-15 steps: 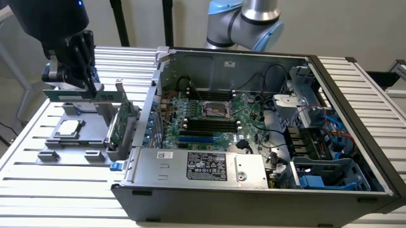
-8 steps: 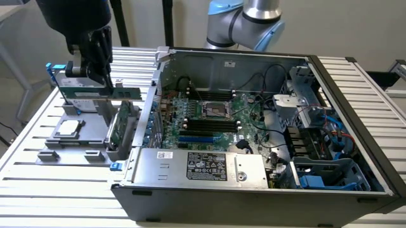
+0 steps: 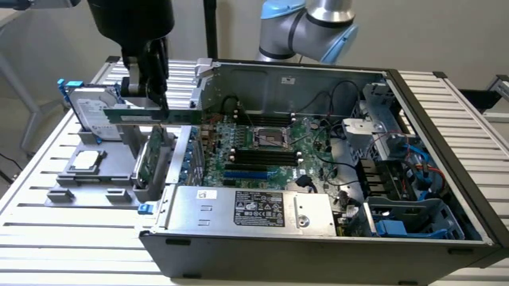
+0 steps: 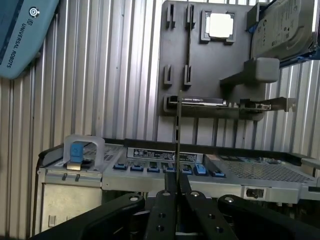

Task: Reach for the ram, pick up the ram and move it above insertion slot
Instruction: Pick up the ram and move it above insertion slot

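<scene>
Fingers (image 4: 177, 202) are clamped on the ram (image 3: 151, 115), which hangs level in the air above the grey holder (image 3: 95, 179) on the worktop (image 3: 47, 238), just beside the open computer case (image 3: 318, 179), at the exterior view's left.

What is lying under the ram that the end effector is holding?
Under the ram, clamped in the end effector, stands the grey holder tray with an upright expansion card. The tray surface directly behind that card is bare.
</scene>
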Available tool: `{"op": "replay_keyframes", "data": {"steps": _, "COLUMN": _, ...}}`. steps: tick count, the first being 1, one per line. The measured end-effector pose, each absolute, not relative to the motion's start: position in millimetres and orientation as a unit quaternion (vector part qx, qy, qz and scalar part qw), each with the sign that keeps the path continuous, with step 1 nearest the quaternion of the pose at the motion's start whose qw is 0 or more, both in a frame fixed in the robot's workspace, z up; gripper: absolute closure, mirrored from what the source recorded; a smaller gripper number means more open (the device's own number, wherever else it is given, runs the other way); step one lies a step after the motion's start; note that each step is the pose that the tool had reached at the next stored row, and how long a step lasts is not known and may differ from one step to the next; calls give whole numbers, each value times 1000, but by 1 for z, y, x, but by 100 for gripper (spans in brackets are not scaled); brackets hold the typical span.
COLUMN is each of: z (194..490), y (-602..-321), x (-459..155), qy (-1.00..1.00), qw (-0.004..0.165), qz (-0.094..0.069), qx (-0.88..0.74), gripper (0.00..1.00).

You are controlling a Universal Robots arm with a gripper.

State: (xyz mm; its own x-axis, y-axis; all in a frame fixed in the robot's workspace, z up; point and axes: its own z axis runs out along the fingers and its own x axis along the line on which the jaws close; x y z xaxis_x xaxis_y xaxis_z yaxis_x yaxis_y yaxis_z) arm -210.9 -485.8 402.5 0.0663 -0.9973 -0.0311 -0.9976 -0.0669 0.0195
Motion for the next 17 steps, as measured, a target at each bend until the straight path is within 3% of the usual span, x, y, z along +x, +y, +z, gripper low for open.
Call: {"op": "replay_keyframes", "data": {"steps": 17, "z": 403, "y": -476, "x": -135, "qy": 683, "qw": 5, "qz": 19, "qx": -730, "gripper": 87}}
